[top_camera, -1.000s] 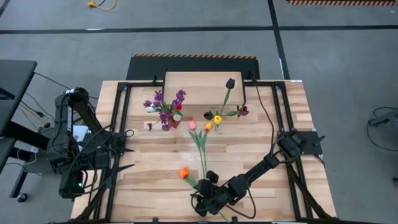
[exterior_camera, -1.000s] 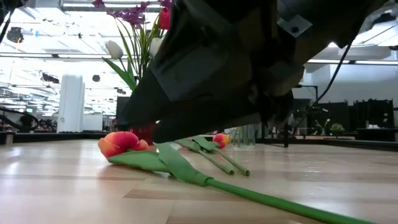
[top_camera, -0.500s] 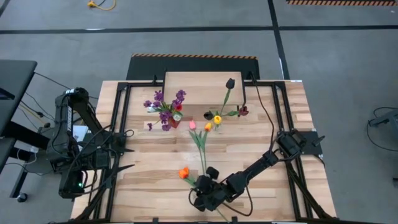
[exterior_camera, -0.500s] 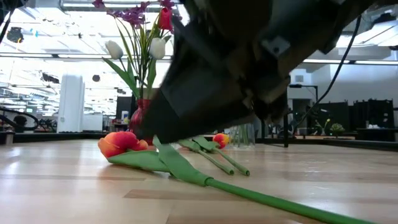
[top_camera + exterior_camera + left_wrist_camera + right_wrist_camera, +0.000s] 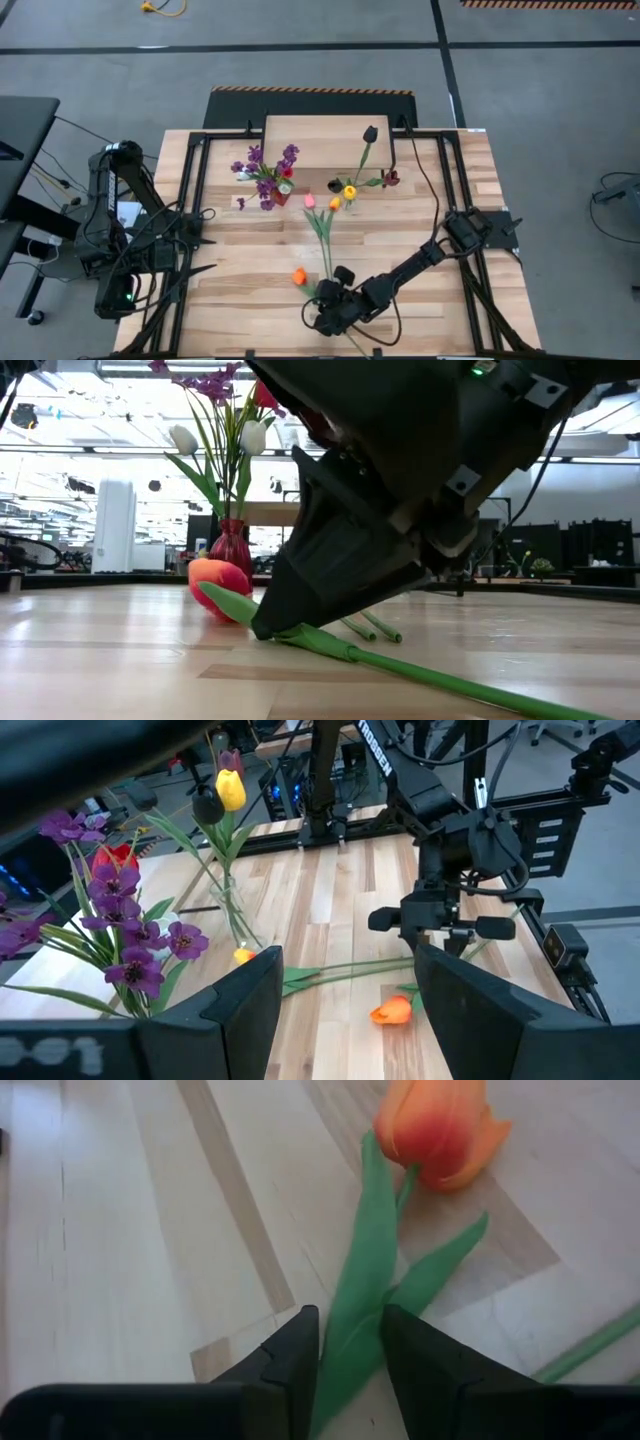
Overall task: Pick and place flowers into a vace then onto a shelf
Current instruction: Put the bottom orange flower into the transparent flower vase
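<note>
An orange tulip (image 5: 298, 276) lies near the table's near edge, its head (image 5: 440, 1130) on the wood and its green stem (image 5: 450, 685) trailing along the table. My right gripper (image 5: 350, 1320) is down on it, slanting, and is closing on its leaves. My left gripper (image 5: 345, 1020) waits open above the table's left side. A red vase (image 5: 283, 192) holds purple sprigs and a red tulip. A glass vase (image 5: 348, 190) holds a yellow and a maroon tulip. Both stand before the shelf (image 5: 325, 140). My right gripper has the orange tulip's long green leaves (image 5: 355, 1295) between its two fingers, a short way below the head. The fingers (image 5: 268, 628) slant down from the table's near right, their tips at the table top. The head and the stem lie on the wood.
A pink tulip (image 5: 310, 200) and a small orange one (image 5: 335, 203) lie in the table's middle, their stems running toward the near edge. A dark tulip (image 5: 370, 133) stands in the glass vase. Black frame rails (image 5: 190, 200) run along both sides.
My right gripper has sunk toward the table and tipped steeper, coming onto the orange tulip's leaves. The tulip's head has shifted a little and turned, while the stem has stayed on the table.
</note>
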Action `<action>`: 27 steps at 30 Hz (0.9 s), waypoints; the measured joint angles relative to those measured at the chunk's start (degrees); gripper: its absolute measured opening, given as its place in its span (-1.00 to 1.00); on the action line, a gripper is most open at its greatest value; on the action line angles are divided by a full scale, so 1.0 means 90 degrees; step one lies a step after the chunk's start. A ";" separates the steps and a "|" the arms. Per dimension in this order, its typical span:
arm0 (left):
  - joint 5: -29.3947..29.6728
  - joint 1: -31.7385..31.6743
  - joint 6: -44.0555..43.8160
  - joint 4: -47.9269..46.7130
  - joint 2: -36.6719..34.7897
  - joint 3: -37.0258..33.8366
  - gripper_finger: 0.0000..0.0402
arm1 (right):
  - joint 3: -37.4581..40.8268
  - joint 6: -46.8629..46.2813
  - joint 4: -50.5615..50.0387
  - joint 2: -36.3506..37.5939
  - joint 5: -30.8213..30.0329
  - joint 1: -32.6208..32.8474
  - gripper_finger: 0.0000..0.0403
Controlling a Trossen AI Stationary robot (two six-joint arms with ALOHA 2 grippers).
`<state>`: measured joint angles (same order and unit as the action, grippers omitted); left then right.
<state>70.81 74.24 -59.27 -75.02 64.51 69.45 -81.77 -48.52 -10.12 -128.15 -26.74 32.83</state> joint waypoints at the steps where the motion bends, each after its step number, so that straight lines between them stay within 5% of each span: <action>1: 0.0002 0.0002 0.0000 0.0000 -0.0001 0.0000 0.09 | -0.0004 -0.0075 0.0008 -0.0084 -0.0003 -0.0019 -0.47; 6: 0.0000 0.0002 0.0000 0.0057 -0.0002 0.0000 0.09 | -0.0033 -0.0843 0.0105 -0.0357 -0.0035 -0.0074 -0.58; 12: -0.0019 0.0002 0.0002 0.0287 -0.0002 0.0000 0.09 | 0.0000 -0.0883 0.0123 -0.0270 -0.0260 0.0043 -0.94; 27: -0.0698 0.0000 0.0032 0.0532 0.0000 -0.0002 0.09 | -0.1782 0.2097 -0.0001 0.0133 -0.1653 0.0118 -0.99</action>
<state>64.53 74.24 -58.98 -70.24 64.51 69.43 -97.81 -29.64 -10.13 -126.96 -41.62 33.89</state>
